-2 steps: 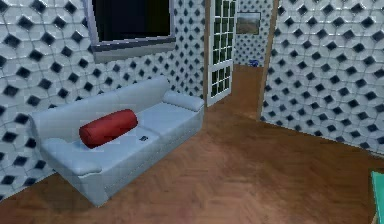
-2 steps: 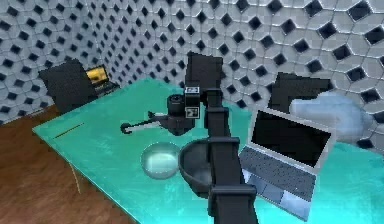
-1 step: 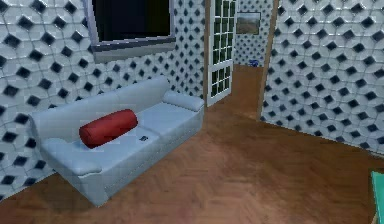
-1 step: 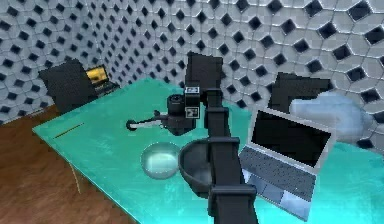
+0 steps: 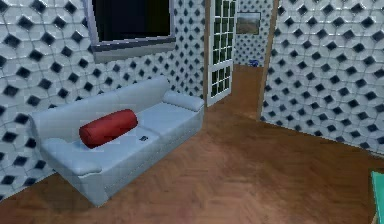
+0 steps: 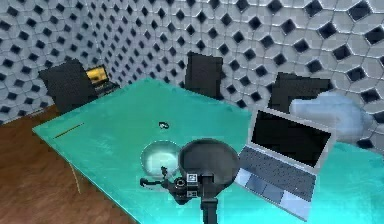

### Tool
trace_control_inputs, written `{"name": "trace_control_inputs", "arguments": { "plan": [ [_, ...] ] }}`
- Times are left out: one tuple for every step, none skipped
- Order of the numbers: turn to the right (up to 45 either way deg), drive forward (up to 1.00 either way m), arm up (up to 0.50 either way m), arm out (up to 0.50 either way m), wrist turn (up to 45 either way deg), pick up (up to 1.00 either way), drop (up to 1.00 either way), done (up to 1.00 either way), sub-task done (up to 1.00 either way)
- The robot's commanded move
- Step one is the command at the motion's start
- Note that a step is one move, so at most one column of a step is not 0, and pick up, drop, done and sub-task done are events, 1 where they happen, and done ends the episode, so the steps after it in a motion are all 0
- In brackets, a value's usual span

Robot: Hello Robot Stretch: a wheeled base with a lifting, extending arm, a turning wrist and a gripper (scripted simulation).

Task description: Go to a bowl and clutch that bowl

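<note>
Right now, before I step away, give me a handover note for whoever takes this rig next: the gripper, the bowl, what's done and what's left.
Gripper: low over the near edge of the teal table, at the pale bowl. I cannot tell whether it holds anything.
Bowl: on the table, next to a dark round dish and left of the open laptop.
Done: the robot is at the table, with the arm out toward the bowl.
Left: confirm the grasp. The bowl is not seen lifted clear of the table.

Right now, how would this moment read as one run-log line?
place: green table | end effector: near pale bowl | hold: cannot tell | laptop: open
</note>
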Motion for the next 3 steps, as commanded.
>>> {"name": "trace_control_inputs", "arguments": {
  "plan": [
    [0.0,0.00,0.00,0.00,0.0,1.00,0.00,0.00,0.00],
    [0.0,0.00,0.10,0.00,0.0,0.00,0.00,0.00,0.00],
    [0.0,0.00,0.00,0.00,0.0,0.00,0.00,1.00,0.00]
  ]
}}
